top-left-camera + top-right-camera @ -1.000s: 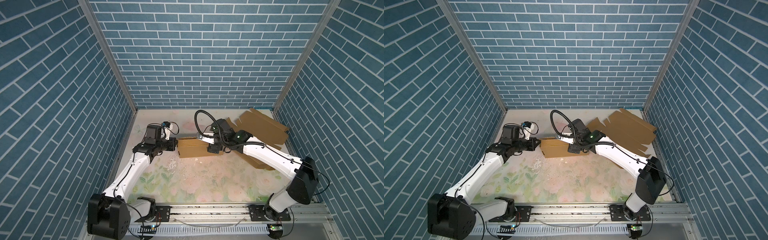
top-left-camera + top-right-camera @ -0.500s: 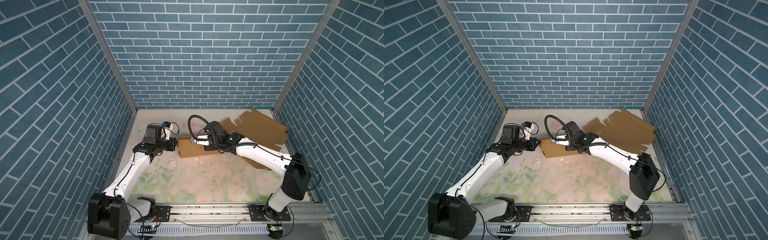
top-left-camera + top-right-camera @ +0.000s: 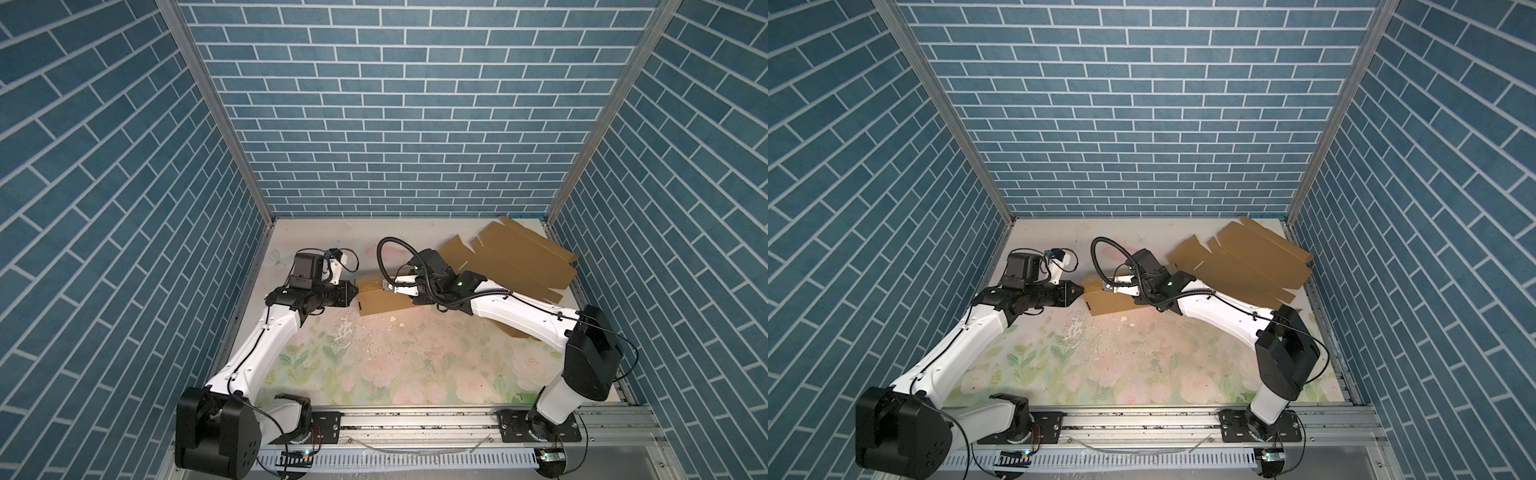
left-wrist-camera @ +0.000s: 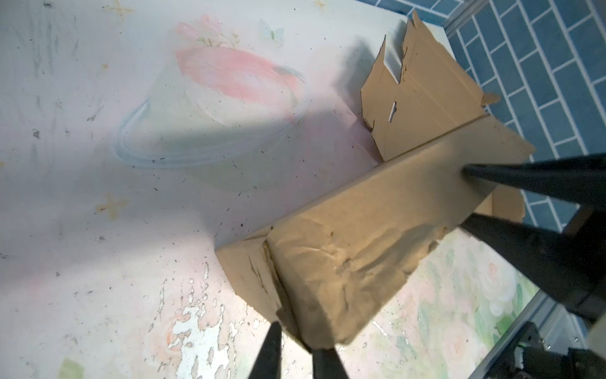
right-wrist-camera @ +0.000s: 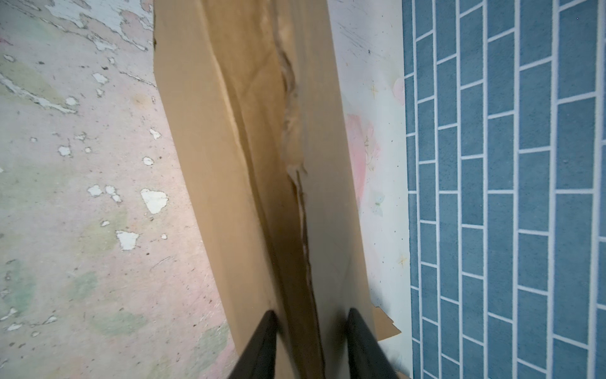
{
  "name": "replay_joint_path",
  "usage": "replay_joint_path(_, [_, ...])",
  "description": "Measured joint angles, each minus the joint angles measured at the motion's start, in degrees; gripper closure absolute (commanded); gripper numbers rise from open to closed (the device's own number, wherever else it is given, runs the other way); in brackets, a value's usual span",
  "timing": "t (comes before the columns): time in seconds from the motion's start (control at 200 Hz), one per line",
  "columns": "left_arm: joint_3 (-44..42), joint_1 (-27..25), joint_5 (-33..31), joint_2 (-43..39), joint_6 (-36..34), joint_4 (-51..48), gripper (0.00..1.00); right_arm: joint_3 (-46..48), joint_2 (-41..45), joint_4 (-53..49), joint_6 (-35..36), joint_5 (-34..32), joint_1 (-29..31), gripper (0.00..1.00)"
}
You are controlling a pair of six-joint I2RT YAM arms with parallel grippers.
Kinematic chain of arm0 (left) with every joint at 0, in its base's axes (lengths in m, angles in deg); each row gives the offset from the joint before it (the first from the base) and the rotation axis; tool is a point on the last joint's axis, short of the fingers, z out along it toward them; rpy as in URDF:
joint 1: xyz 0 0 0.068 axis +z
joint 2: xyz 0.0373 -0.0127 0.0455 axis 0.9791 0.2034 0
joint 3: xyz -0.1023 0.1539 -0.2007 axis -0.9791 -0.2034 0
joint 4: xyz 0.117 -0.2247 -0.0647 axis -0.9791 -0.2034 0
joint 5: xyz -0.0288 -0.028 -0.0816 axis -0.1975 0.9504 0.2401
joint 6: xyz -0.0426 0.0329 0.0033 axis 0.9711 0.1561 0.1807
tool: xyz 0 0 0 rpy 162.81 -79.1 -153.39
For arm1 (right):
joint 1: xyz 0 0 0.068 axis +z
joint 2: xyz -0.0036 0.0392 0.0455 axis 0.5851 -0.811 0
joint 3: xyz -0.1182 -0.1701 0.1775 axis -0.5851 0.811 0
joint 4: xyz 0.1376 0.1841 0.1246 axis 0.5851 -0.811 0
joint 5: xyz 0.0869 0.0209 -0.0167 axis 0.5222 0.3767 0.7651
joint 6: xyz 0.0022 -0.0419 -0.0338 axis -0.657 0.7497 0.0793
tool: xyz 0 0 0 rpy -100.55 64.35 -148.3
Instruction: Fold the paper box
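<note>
The paper box (image 3: 380, 298) (image 3: 1109, 303) is a brown, creased, partly folded carton lying on the floral table mat in both top views. My left gripper (image 3: 354, 291) (image 3: 1077, 291) points at its left end. In the left wrist view its fingers (image 4: 296, 344) stand slightly apart, open, with the box's (image 4: 344, 256) near corner just at the gap. My right gripper (image 5: 311, 328) comes from the right and straddles the box's raised fold (image 5: 262, 164), both fingers against cardboard. Its fingertips (image 4: 472, 172) also show at the box's far end.
A large flat cardboard sheet (image 3: 523, 257) (image 3: 1250, 262) (image 4: 423, 108) lies at the back right by the blue brick wall. Another brown piece (image 3: 513, 330) sits under my right arm. White flakes (image 3: 345, 332) mark the worn mat in front of the box.
My right gripper has slid left along the box and narrowed from wide open onto the cardboard. My left gripper's jaws have parted a little; that arm has stayed put.
</note>
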Motion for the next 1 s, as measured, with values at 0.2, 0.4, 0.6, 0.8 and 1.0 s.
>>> replay_joint_path(0.2, [0.1,1.7,2.4,-4.3,-0.3,-5.3,0.54,1.3,0.1,2.1,-0.7,0.0,0.0,0.71])
replay_joint_path(0.4, [0.7,5.9,6.3,-6.4,5.3,-3.0,0.50,2.5,0.7,3.2,-1.9,0.0,0.0,0.73])
replay_joint_path(0.6, [0.7,6.0,7.5,-0.8,11.4,3.7,0.50,3.0,0.9,3.9,-2.6,0.0,0.0,0.73])
replay_joint_path(0.8, [0.4,6.0,7.3,2.9,12.3,6.1,0.50,3.0,0.9,4.1,-3.5,0.0,0.0,0.73])
replay_joint_path(1.0, [-3.8,6.0,8.7,3.4,12.6,9.9,0.65,3.5,0.9,4.5,-4.0,0.1,0.0,0.74])
